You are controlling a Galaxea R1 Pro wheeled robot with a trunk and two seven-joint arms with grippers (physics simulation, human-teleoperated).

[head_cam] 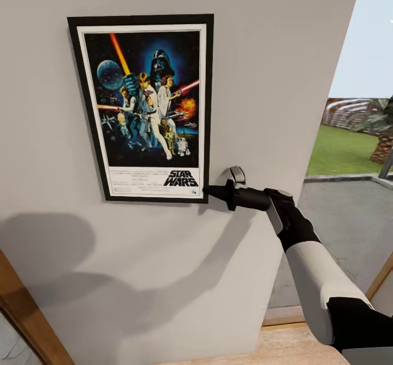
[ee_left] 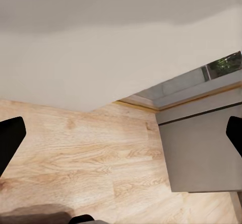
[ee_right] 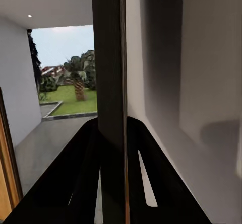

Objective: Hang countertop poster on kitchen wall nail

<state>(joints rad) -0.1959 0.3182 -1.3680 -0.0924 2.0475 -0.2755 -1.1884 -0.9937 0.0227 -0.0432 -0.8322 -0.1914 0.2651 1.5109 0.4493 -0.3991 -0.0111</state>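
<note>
The poster [head_cam: 144,108], a black-framed Star Wars print, lies flat and upright against the grey wall [head_cam: 273,70]. My right gripper [head_cam: 210,192] is shut on its lower right corner, arm reaching in from the right. In the right wrist view the poster's dark frame edge [ee_right: 108,58] runs straight up from between the closed fingers [ee_right: 80,173]. Any wall nail is hidden behind the poster. The kitchen countertop is out of view. My left gripper [ee_left: 122,138] hangs open above the wooden floor [ee_left: 75,153], its fingers [ee_left: 10,138] wide apart and holding nothing.
Right of the wall, a tall opening looks out on a grey patio [head_cam: 349,217] and a lawn [head_cam: 344,149]. A wooden frame [head_cam: 22,310] slants across the lower left corner. A grey panel [ee_left: 201,153] stands on the floor beside the wall's base.
</note>
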